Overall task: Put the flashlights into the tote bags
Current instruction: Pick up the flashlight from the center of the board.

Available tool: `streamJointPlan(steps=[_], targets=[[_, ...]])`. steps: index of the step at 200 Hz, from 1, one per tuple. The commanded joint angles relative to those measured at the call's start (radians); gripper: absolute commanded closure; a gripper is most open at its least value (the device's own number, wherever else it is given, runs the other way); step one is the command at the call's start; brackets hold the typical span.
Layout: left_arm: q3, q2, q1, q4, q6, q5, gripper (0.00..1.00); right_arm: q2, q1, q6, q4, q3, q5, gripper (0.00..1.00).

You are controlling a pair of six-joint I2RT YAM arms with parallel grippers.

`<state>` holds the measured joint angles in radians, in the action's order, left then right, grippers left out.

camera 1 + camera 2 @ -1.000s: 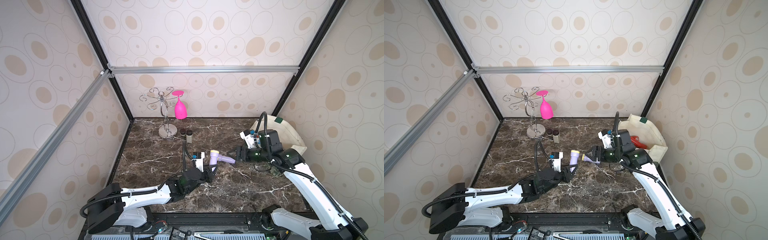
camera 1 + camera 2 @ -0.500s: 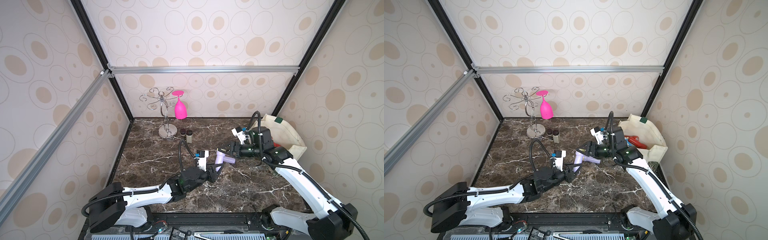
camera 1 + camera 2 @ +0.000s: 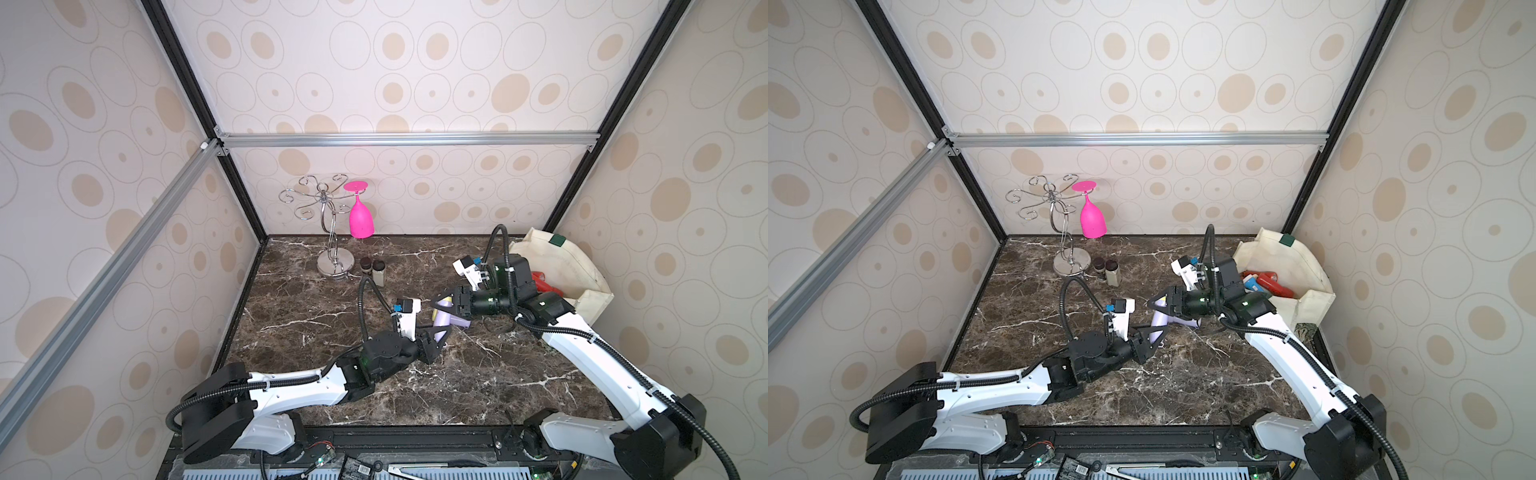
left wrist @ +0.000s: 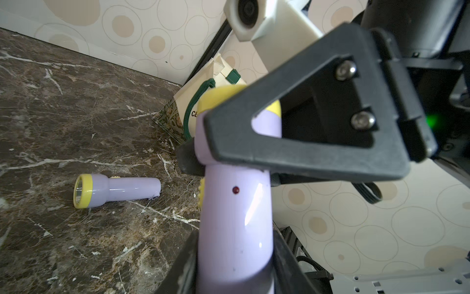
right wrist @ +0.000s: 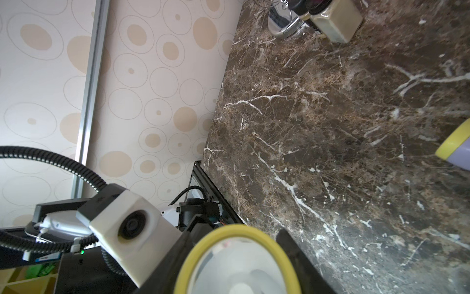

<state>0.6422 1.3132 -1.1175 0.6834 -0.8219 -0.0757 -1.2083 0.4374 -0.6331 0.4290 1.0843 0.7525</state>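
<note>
Near the middle of the bench (image 3: pixel 316 324) the left tool (image 3: pixel 1158 334) is clamped on the barrel of a lilac flashlight (image 4: pixel 235 229), holding it off the surface with its head tilted up; the right tool (image 3: pixel 445 305) has its jaws closing around that flashlight's yellow-ringed head, so only the left tool grips it yet, both tools' fingers close together along it; a second lilac flashlight (image 4: pixel 117 189) lies on its side on the bench just beside the held one, apart from both tools in the left wrist view.

The tote bag (image 3: pixel 552 266) sits in the far right corner against the right wall, mouth open; red flashlights (image 3: pixel 1273 282) and a blue flashlight (image 3: pixel 1252 286) lie inside; the right arm's wrist and elbow stand between the held flashlight and the bag's mouth.

Walls close the bench on the left, back and right; a dark rail runs along the front edge, where both arm bases stand; open marble stretches along the left side and across the front between the arms.

At the back, left of centre, a chrome rack (image 3: pixel 332 249) carries a pink glass (image 3: pixel 360 218) hung upside down; two jars (image 3: pixel 374 269) stand just beside its foot, well apart from both tools.
</note>
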Motion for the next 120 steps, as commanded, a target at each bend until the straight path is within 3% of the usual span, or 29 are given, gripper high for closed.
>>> streamJointPlan(steps=[1,30,39,48,70,89,102,120], targets=[[0.051,0.004,-0.002,0.04,0.013,-0.002,0.94,-0.004,0.007,0.016,0.013,0.013,-0.007,0.54],[0.056,0.006,-0.004,0.017,0.016,-0.013,0.93,0.0,0.008,0.047,0.043,0.039,-0.027,0.72],[0.056,0.006,-0.002,0.008,0.017,-0.018,0.88,0.003,0.009,0.064,0.06,0.053,-0.04,0.77],[0.058,0.006,-0.003,-0.003,0.018,-0.023,0.79,0.005,0.008,0.082,0.08,0.067,-0.056,0.81],[0.066,0.005,-0.003,-0.037,0.025,-0.039,0.44,0.0,0.007,0.136,0.15,0.112,-0.106,0.91],[0.077,0.002,-0.002,-0.079,0.032,-0.06,0.18,-0.012,0.005,0.205,0.237,0.171,-0.178,0.99],[0.077,0.0,-0.003,-0.098,0.036,-0.075,0.08,-0.028,-0.003,0.247,0.302,0.22,-0.232,1.0],[0.076,-0.006,-0.002,-0.118,0.037,-0.088,0.01,-0.046,-0.03,0.284,0.358,0.284,-0.283,1.0]])
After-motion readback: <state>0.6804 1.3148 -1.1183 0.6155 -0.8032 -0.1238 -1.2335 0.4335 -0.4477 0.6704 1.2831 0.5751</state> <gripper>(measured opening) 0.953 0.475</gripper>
